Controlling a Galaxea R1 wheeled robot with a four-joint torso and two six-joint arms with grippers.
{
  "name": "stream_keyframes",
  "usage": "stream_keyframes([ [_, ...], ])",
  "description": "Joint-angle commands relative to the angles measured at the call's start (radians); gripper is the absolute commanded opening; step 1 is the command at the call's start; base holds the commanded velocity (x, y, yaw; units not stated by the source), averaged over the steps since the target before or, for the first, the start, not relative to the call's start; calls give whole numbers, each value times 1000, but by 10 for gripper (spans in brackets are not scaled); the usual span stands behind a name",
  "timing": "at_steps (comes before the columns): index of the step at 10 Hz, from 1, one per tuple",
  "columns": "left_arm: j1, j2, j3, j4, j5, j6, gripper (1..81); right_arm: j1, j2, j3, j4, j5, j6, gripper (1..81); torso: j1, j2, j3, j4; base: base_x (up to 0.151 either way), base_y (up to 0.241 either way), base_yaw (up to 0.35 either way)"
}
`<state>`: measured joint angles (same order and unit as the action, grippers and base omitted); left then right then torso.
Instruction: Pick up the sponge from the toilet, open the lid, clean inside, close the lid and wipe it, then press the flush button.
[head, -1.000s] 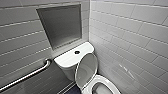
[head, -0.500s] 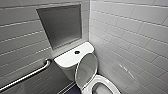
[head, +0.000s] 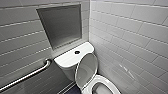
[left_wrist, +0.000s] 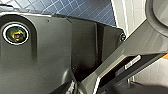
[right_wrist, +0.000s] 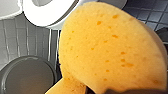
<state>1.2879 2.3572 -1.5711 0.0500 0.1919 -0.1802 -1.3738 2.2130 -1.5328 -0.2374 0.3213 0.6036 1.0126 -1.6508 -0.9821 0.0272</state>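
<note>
The white toilet (head: 105, 86) stands in the corner, its bowl at the lower edge of the head view. Its lid (head: 86, 68) is raised and leans back against the tank (head: 68, 60). The dark round flush button (head: 77, 52) sits in the middle of the tank top. In the right wrist view the orange sponge (right_wrist: 107, 50) looms very close, gripped by my right gripper, with the white toilet rim (right_wrist: 47, 13) beyond it. Nothing is held in my left gripper.
A metal grab bar (head: 25, 76) runs along the tiled wall left of the toilet. A flat grey panel sits above the tank. Tiled wall closes in on the right. Dark blue floor tiles (right_wrist: 147, 15) and a round grey object (right_wrist: 27, 75) lie below the sponge.
</note>
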Motion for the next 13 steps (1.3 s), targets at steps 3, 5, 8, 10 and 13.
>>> stream_keyframes([
  [3, -9, -13, 26, 99, -6, 11, 811, 132, -135, 62, -20, -48, 8, 10, 0, 0, 0, 0, 0, 0, 0],
  [5, 9, 16, 16, 117, 0, 13, 811, 254, -114, 62, -20, -79, 8, 10, 0, 0, 0, 0, 0, 0, 0],
  [8, 32, 48, -23, 134, -5, 13, 811, 449, -40, 20, 4, -201, 10, 10, 0, 0, 0, 0, 0, 0, 0],
  [10, 32, 71, -33, 142, -5, 13, 811, 541, -20, 27, 3, -283, 10, 10, 0, 0, 0, 0, 0, 0, 0],
  [13, 32, 100, -64, 143, -3, 13, 811, 641, 35, -47, 26, -327, 21, 10, 0, 0, 0, 0, 0, 0, 0],
])
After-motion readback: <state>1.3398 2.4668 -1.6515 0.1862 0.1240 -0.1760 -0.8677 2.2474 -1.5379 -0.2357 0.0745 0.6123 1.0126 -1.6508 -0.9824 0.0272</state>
